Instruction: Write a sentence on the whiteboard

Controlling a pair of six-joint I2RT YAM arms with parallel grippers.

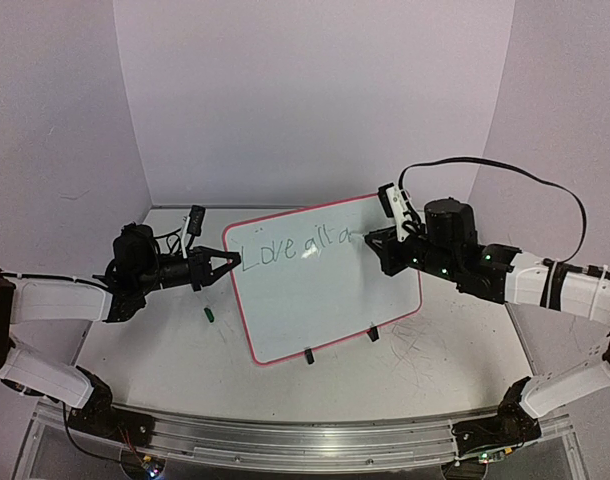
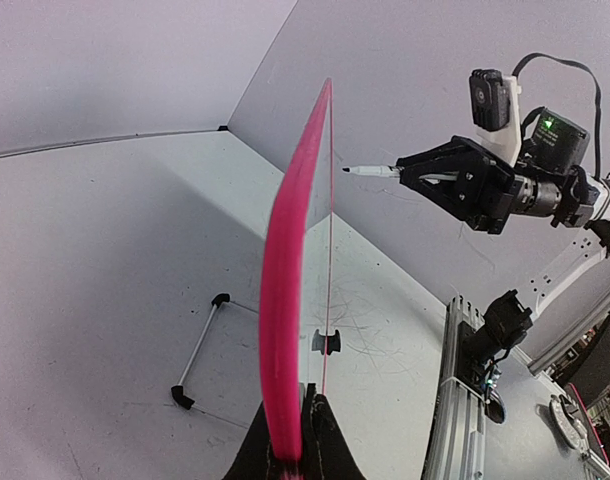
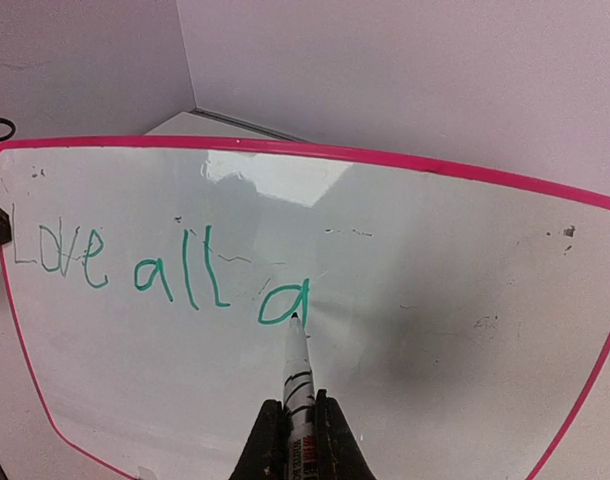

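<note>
From above, the left gripper (image 1: 228,263) is clamped on the left rim of the whiteboard (image 1: 325,305), holding it tilted up. The right gripper (image 1: 373,243) sits at the board's upper right, just past the end of the sentence (image 1: 295,251). In the left wrist view the board rises edge-on from between the closed jaws, its pink rim pinched at their tips. In the right wrist view the jaws are shut on a marker (image 3: 297,368) that points ahead of them. Its tip is at the foot of a green "a", probably touching, though contact is hard to judge. The text reads "Love all a", so writing looks mid-word. The next move calls for easing the tip just right of that letter and forming the next one, with the left grip steadying the board.
</note>
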